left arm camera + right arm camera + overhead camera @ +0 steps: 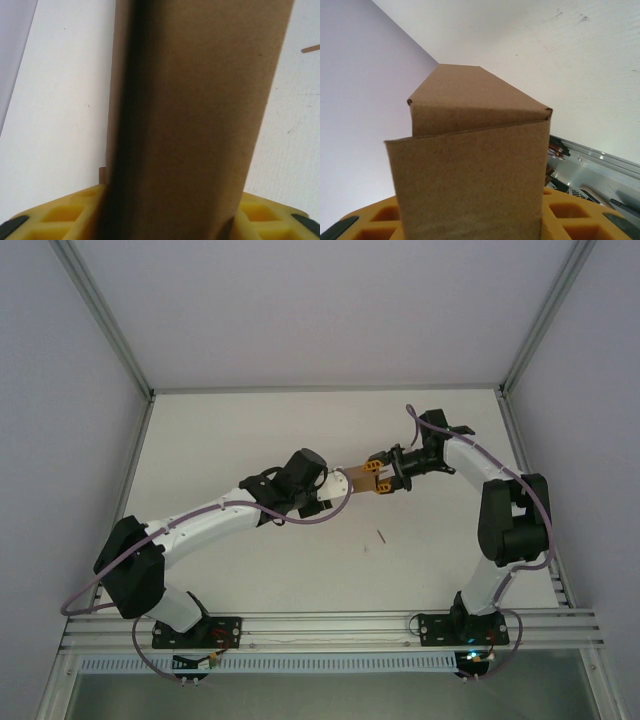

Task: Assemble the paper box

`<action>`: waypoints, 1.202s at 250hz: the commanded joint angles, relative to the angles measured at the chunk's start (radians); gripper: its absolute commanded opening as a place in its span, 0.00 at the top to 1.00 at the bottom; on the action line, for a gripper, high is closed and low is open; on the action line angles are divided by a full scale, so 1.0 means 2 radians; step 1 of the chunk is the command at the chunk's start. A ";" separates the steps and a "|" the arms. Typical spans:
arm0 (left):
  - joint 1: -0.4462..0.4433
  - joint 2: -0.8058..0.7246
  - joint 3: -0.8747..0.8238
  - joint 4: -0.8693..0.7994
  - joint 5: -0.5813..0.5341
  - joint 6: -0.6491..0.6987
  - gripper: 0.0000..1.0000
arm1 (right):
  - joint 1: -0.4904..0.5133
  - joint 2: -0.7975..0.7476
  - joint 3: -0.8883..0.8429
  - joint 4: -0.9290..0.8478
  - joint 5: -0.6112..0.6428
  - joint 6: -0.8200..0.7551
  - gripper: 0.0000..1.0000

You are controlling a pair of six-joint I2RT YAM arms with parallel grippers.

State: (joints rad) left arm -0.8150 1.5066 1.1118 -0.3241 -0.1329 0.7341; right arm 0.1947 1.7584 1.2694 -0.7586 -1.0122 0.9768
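The paper box (355, 483) is a small brown cardboard piece held above the middle of the white table (230, 430), between my two grippers. My left gripper (338, 492) comes at it from the left. In the left wrist view the brown cardboard (200, 125) spans the whole gap between the yellow fingers (65, 217). My right gripper (378, 480) meets it from the right. Its wrist view shows the folded box (470, 175) between the yellow fingers (570, 215), with its flapped end facing the camera.
A thin brown splinter (383, 535) lies on the table just in front of the grippers, also seen as a sliver (311, 48). An aluminium rail (330, 625) runs along the near edge. White walls enclose the table on three sides.
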 commanded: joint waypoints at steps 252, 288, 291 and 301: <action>0.046 0.089 0.114 -0.266 0.101 -0.010 0.62 | 0.044 -0.217 -0.082 0.157 0.193 -0.539 0.17; 0.047 0.100 0.114 -0.272 0.103 -0.008 0.62 | 0.066 -0.172 -0.059 0.113 0.195 -0.587 0.26; 0.047 0.100 0.114 -0.272 0.103 -0.009 0.62 | 0.067 -0.169 -0.058 0.111 0.195 -0.590 0.26; 0.047 0.101 0.115 -0.272 0.103 -0.009 0.62 | 0.069 -0.159 -0.056 0.103 0.194 -0.599 0.29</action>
State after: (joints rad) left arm -0.7296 1.7061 1.3121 -0.8150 0.0692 0.7238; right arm 0.3145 1.3960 1.1236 -0.4419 -0.5835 -0.0704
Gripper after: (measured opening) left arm 0.391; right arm 0.739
